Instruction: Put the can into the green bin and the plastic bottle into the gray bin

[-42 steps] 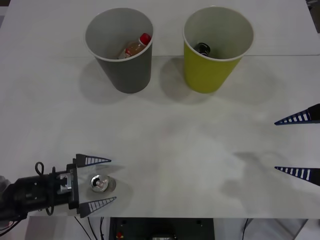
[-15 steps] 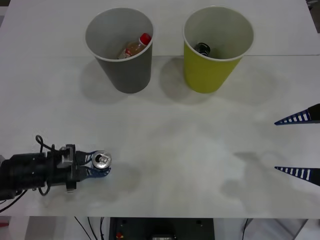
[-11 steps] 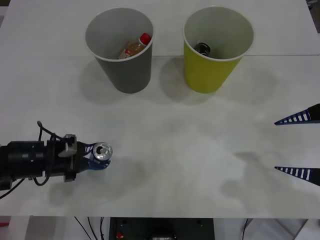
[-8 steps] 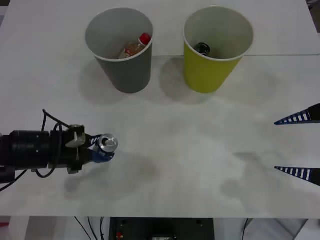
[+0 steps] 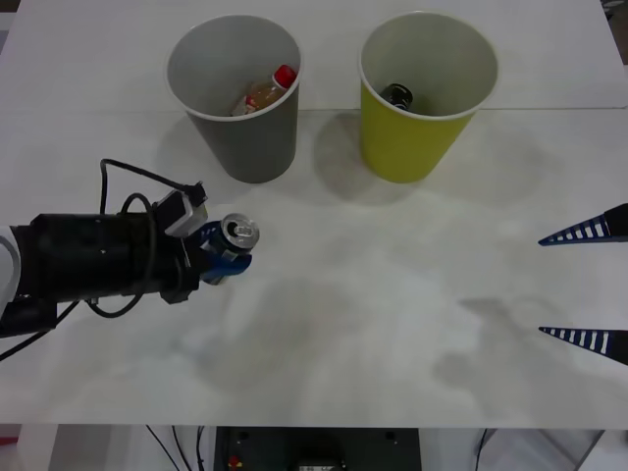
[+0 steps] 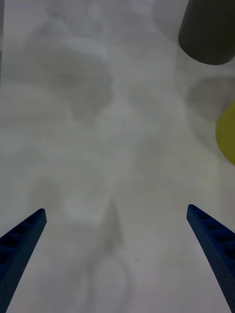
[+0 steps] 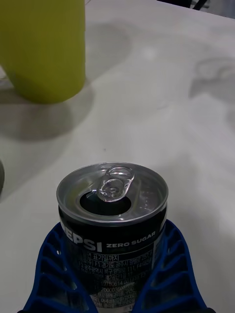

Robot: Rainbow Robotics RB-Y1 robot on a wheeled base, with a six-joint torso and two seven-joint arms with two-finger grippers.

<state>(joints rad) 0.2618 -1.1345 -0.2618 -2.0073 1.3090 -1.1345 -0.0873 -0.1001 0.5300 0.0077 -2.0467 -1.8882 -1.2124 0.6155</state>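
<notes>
My left gripper (image 5: 228, 253) is shut on the can (image 5: 238, 234), a small can with a shiny silver pull-tab top, and holds it upright above the table, in front of the gray bin (image 5: 251, 137). In the left wrist view the can (image 7: 112, 205) has a black side, with the blue fingers (image 7: 49, 274) clasping its lower half. The plastic bottle (image 5: 267, 91), red-capped, lies inside the gray bin. The green bin (image 5: 412, 137) stands to that bin's right. My right gripper (image 5: 589, 285) hangs open at the table's right edge.
A dark can (image 5: 396, 94) lies inside the green bin. The white table (image 5: 392, 294) spreads bare between the two arms. The right wrist view has the gray bin's base (image 6: 208, 32) and an edge of the green bin (image 6: 227, 132) far ahead.
My left gripper closed on the can near the front left edge, lifted it and carried it forward and rightward toward the bins. The right arm has not moved.
</notes>
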